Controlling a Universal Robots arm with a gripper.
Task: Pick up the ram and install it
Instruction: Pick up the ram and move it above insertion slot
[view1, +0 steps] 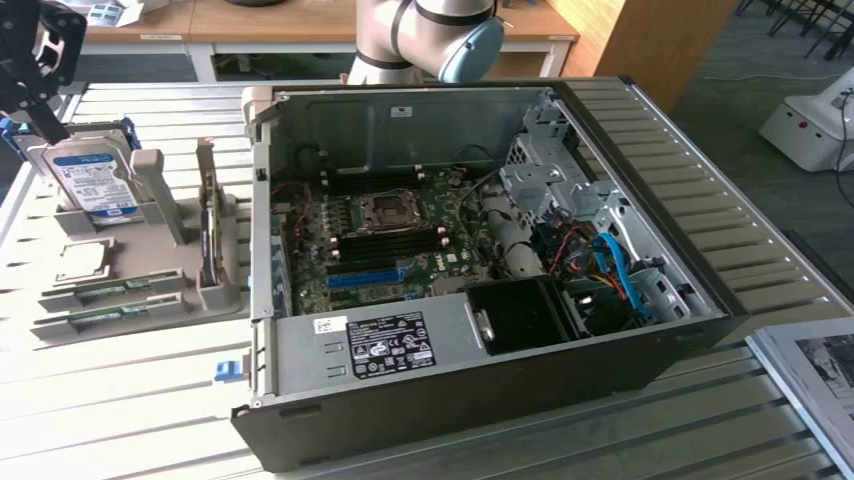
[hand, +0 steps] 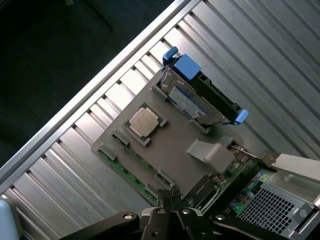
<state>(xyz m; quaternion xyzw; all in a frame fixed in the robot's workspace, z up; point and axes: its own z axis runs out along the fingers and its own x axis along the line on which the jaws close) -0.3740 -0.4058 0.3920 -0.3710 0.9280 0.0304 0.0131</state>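
1. Exterior view: the gripper (view1: 48, 118) hangs over the hard drive (view1: 88, 180) at the holder's far end, jaws pinched together and holding nothing.
2. The ram (view1: 114, 291) stands upright along the holder's (view1: 160, 305) edge nearest the camera, with a second green stick just beside it. So it's untouched, and well apart from the fingers.
3. The holder sits at the table's (view1: 120, 400) edge on the exterior view's left. The open case (view1: 467, 390) stands beside it with the motherboard (view1: 380, 240) exposed.
4. Wrist view: the gripper (hand: 170, 199) shows its fingertips closed tight, hovering above the holder (hand: 170, 145).
5. Here the ram (hand: 131, 173) is a thin green strip along one holder edge, and the CPU (hand: 142, 122) is near it.
6. Risk: closed jaws can't straddle a stick, so coming down like this would press on it, not grip it.
7. Risk: the two sticks lie close, so an off-line approach could catch the wrong one or both.
8. Risk: the stick is thin and sits low in its groove. A shallow pinch could let it tilt or slip, and a tilted stick would likely jam at the slot.
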